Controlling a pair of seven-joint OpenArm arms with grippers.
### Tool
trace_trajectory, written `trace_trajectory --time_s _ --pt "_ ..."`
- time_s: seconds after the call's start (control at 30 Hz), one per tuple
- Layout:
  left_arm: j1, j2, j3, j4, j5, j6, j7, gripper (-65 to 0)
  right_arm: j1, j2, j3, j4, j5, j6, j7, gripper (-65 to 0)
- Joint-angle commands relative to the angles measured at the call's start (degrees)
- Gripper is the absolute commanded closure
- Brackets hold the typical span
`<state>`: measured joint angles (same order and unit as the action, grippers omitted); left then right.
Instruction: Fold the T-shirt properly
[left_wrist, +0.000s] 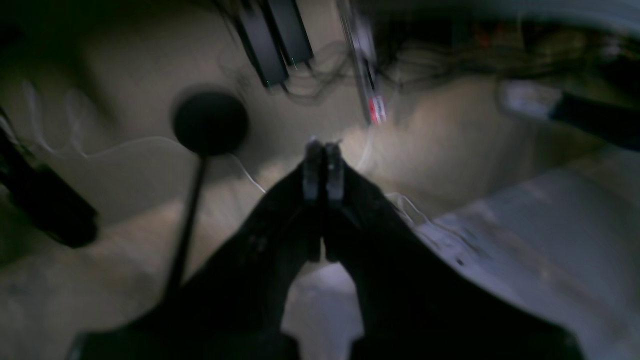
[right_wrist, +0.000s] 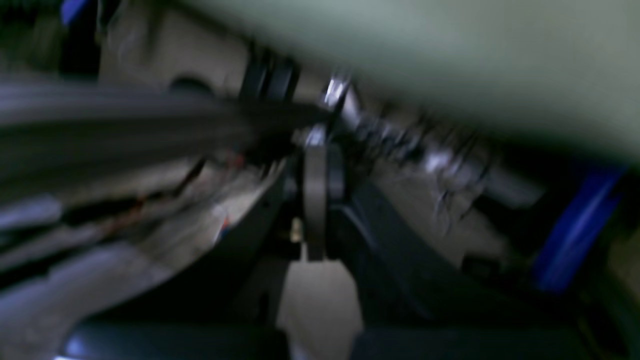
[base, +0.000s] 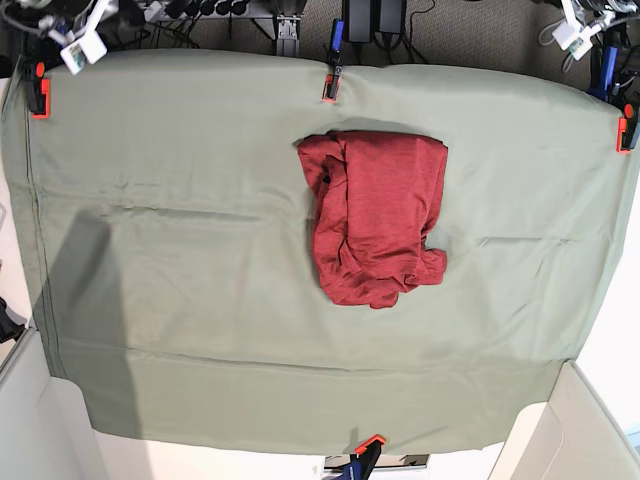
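- The T-shirt (base: 372, 220) was seen lying on the green sheet (base: 180, 230) that covered the worktop, up toward the far edge and a little right of centre in the base view.
- It was bunched into a rough, crumpled block, broad at the far end and gathered into rumpled folds at the near end.
- The sheet was pinned at its edges by orange clamps: one at the far edge (base: 329, 88) just beyond the shirt, one at the left corner (base: 39, 95), one at the right (base: 625, 128) and one at the near edge (base: 368, 443).
- No arm was seen over the sheet in the base view.
- In the left wrist view, the left gripper (left_wrist: 324, 167) was shown with its jaws pressed together, tip against tip, and nothing was held between them; a blurred floor with cables lay behind.
- In the right wrist view, the right gripper (right_wrist: 320, 200) was caught heavily blurred; its jaws appeared drawn together, and nothing could be made out between them.
- A pale green band of the sheet (right_wrist: 450, 55) was seen across the top of that view.
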<state>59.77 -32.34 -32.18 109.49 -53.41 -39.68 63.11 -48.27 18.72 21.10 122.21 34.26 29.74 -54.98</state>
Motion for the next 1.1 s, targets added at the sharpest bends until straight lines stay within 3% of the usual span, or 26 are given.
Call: trace_trajectory --time_s 0.0,0.17,0.37,0.5,0.6,0.77,0.93,1.07 --pt "1.2 0.0 0.1 0.6 -0.6 -0.3 0.2 0.0 -1.5 0.5 0.2 0.9 0.9 0.3 0.7 0.0" --pt "4.4 4.1 4.6 0.4 4.3 -0.3 0.3 0.0 -4.3 0.5 0.2 0.1 1.2 0.3 -0.5 0.0" --pt "4.7 5.2 16.3 -4.5 18.4 -0.3 -1.0 0.0 -4.7 0.5 0.0 -6.8 6.1 0.1 -6.5 0.0" --pt "2.8 5.2 26.6 -12.6 30.8 5.8 -7.3 0.0 -4.1 0.5 -1.0 -16.6 6.0 0.1 -6.8 0.0" --pt "-2.6 5.6 33.1 -20.3 35.7 8.9 -7.8 0.0 -1.4 0.5 -3.3 -23.5 5.7 -0.2 -6.8 0.0" --pt "-15.1 7.9 41.3 -38.4 40.9 9.1 -7.8 0.0 5.8 0.5 -12.3 -36.2 -1.0 -5.3 -6.8 0.0" --pt "-29.7 10.0 48.7 -57.6 41.0 10.1 -9.2 0.0 16.0 -0.1 -22.0 -49.3 -9.0 -9.5 -6.7 0.0" --pt "-39.1 13.3 53.4 -68.3 41.0 10.1 -12.0 0.0 23.7 -1.8 -25.1 -59.6 -9.9 -9.6 -6.7 0.0"
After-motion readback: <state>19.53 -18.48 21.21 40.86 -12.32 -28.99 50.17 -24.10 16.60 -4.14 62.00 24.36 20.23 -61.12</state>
